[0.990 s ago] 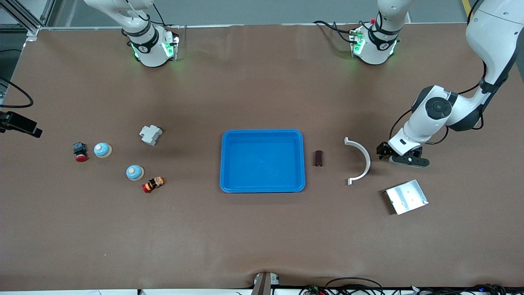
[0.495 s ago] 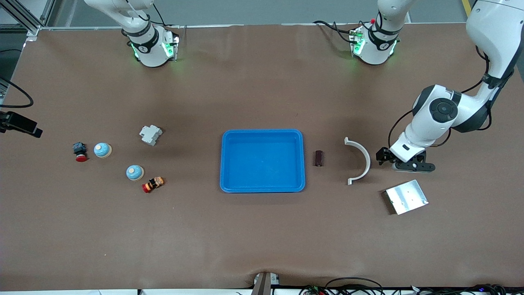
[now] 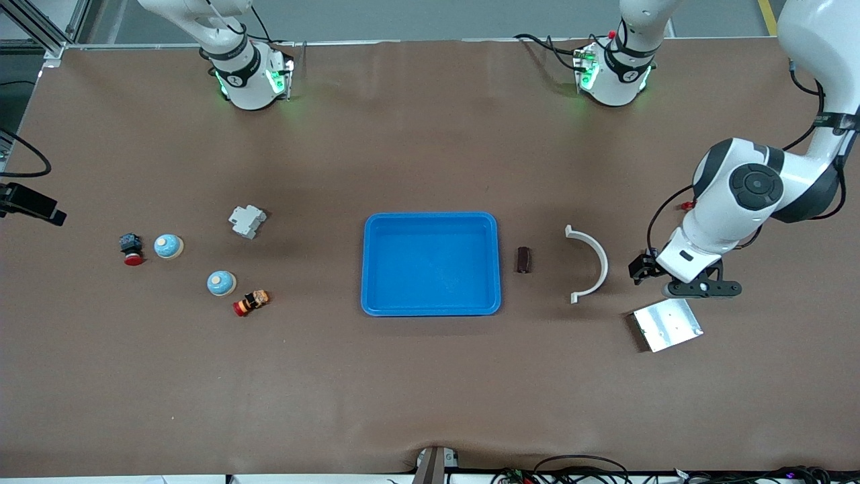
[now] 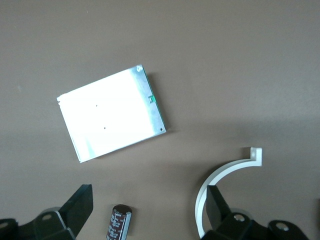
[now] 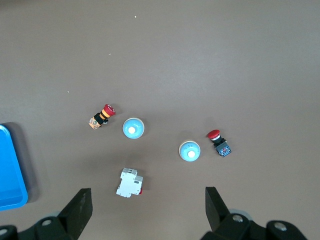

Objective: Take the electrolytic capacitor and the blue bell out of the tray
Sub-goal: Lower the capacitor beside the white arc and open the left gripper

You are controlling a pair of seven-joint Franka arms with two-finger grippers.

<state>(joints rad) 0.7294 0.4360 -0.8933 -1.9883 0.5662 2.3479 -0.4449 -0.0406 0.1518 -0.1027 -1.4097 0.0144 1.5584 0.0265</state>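
Front view: tray (image 3: 431,306) rim unobstructed.

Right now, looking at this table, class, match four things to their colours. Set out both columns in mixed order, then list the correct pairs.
Things:
1. tray
2. curved bracket
3. capacitor
4. metal plate

Colours:
A. dark brown
B. shiny silver
C. blue
D. white

Pairs: 1-C, 2-D, 3-A, 4-B
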